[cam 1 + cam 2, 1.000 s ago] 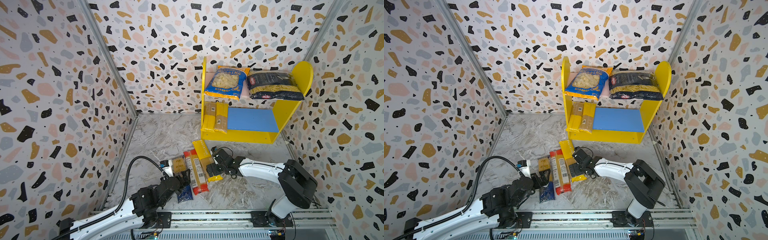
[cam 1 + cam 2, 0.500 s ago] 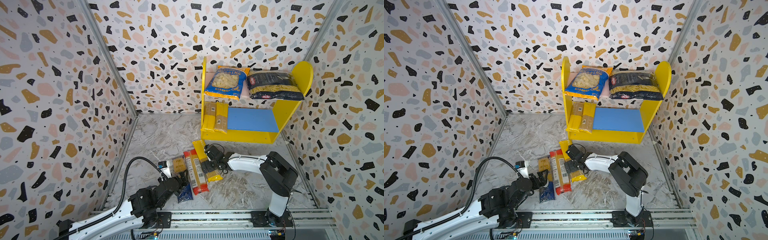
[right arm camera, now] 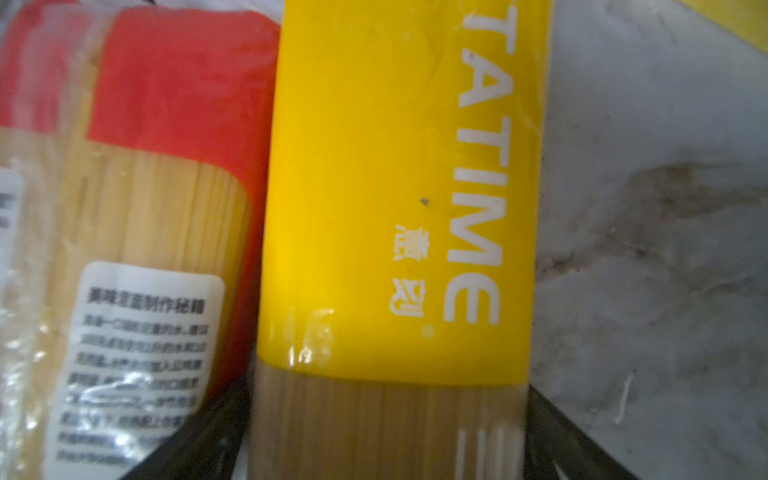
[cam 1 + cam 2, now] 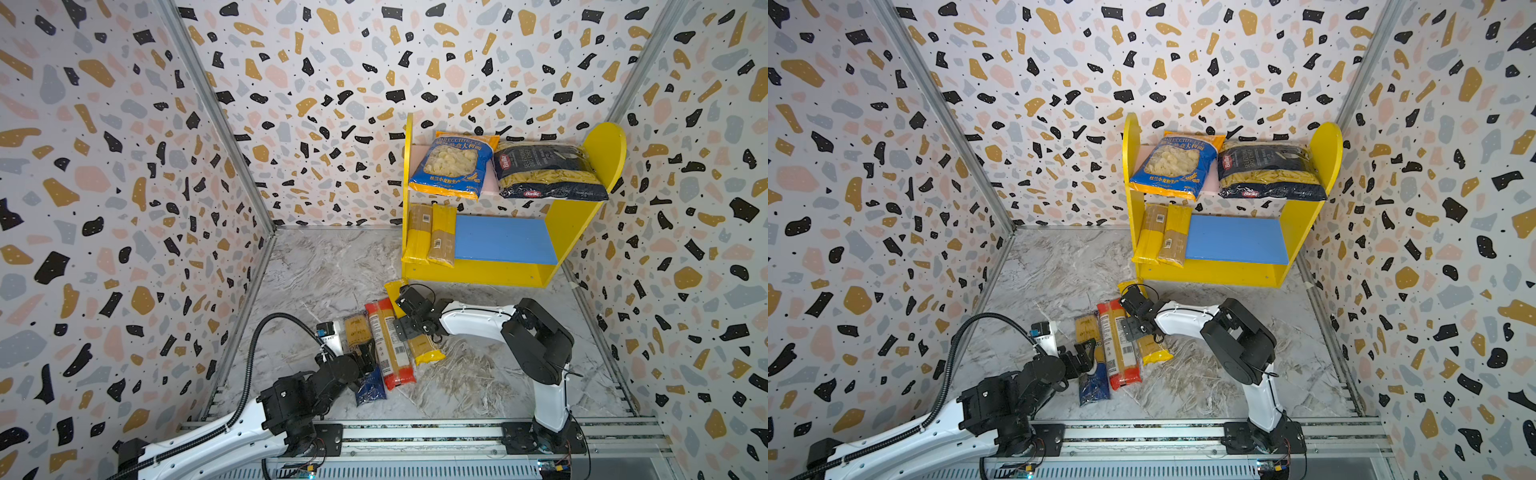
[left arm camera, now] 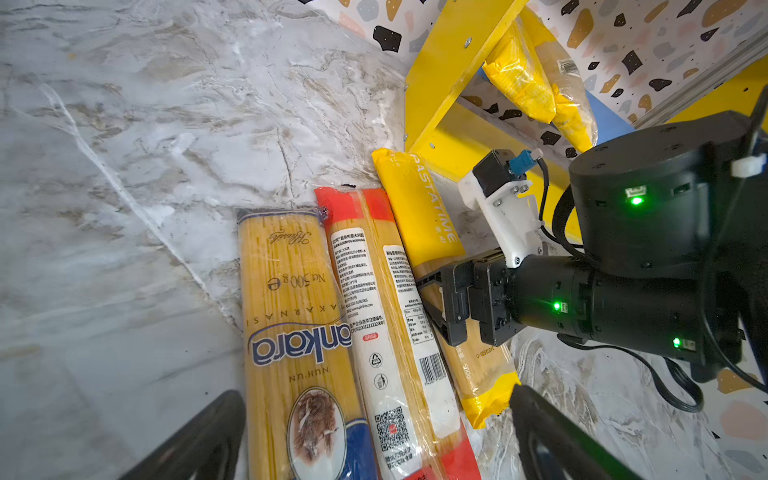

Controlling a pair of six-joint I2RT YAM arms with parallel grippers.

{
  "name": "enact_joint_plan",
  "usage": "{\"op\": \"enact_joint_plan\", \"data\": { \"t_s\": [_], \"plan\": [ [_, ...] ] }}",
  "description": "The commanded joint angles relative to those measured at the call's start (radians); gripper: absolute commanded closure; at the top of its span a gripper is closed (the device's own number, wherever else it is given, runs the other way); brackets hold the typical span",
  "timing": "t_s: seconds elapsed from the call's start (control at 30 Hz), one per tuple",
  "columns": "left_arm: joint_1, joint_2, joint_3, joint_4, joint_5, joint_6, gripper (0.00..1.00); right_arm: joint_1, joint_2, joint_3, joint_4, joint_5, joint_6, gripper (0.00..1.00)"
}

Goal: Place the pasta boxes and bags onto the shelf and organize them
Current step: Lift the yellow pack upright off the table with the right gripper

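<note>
On the floor in front of the shelf (image 4: 478, 272) (image 4: 1208, 276) lie three long packs side by side: a blue-ended pack (image 4: 357, 328) (image 5: 291, 291), a red pack (image 4: 390, 345) (image 5: 374, 299) (image 3: 166, 83) and a yellow spaghetti pack (image 4: 422, 349) (image 5: 419, 208) (image 3: 395, 187). My right gripper (image 4: 409, 328) (image 4: 1133, 328) (image 3: 386, 390) is down over the yellow pack's middle, open, one finger close against each long edge. Over the near ends of the blue-ended and red packs hovers my left gripper (image 4: 365, 361) (image 5: 376, 440), open and holding nothing.
The pink upper board carries the orecchiette bag (image 4: 451, 166) and the navy penne bag (image 4: 548, 170). Two yellow spaghetti packs (image 4: 430, 235) lie at the left of the blue lower board (image 4: 503, 239). Patterned walls close in on three sides, a rail (image 4: 415, 432) runs along the front.
My right gripper has slid left and come down across the yellow pack, and its jaws have narrowed a little around it. The left arm has barely moved.
</note>
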Motion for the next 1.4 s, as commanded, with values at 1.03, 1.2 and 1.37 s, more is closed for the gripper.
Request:
{"op": "enact_joint_plan", "data": {
  "t_s": [1.03,1.2,1.37],
  "plan": [
    [0.005,-0.063,0.067,-0.138,-0.035,-0.038,0.01,-0.151,-0.351,-0.486,0.278,-0.603,0.088,0.84],
    [0.005,-0.043,0.075,-0.121,-0.025,-0.03,0.01,-0.191,-0.477,-0.564,0.309,-0.689,0.103,0.84],
    [0.005,0.013,0.084,-0.091,-0.01,-0.024,0.0,-0.243,-0.628,-0.629,0.276,-0.712,0.101,0.84]
  ]
}}
